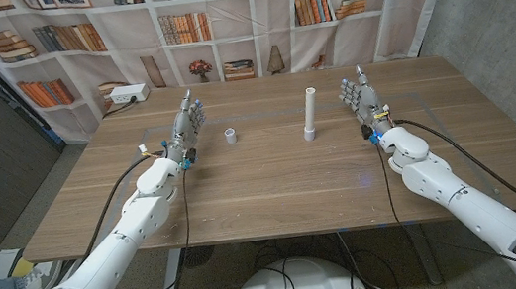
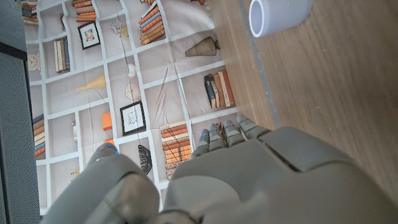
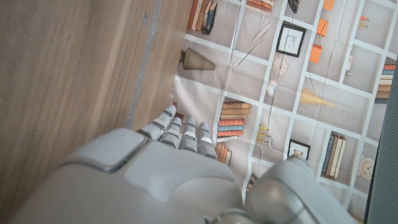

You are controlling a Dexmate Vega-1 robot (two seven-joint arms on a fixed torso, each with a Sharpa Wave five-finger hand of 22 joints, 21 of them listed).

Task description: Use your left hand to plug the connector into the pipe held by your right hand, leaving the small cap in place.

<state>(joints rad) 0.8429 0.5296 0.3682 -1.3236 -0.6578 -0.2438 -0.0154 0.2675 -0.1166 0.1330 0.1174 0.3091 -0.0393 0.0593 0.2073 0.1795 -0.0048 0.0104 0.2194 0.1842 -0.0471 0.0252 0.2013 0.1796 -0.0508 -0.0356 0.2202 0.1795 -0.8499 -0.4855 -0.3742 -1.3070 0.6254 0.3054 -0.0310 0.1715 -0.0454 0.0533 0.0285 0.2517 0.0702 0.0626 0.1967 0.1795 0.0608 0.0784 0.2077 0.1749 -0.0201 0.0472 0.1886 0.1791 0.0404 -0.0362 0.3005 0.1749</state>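
Connector [image 1: 230,135], a short white plastic sleeve with an open round mouth, stands upright on the wooden table [image 1: 274,187], toward the far edge and a little to the left of the middle; the left wrist view shows its hollow end and smooth rounded wall [image 2: 280,15] against the wood grain. To its right, well apart, the pipe [image 1: 311,113] stands upright, a slim white tube with a wider collar at its foot, set nearer the far edge than the near one. The left hand [image 1: 187,127] stands near the connector on its left side, fingers straight and slightly spread, holding nothing. The right hand [image 1: 360,99] stands just right of the pipe, not touching it, fingers likewise extended and empty. Behind the far edge hangs a backdrop printed with bookshelves [image 1: 222,19].
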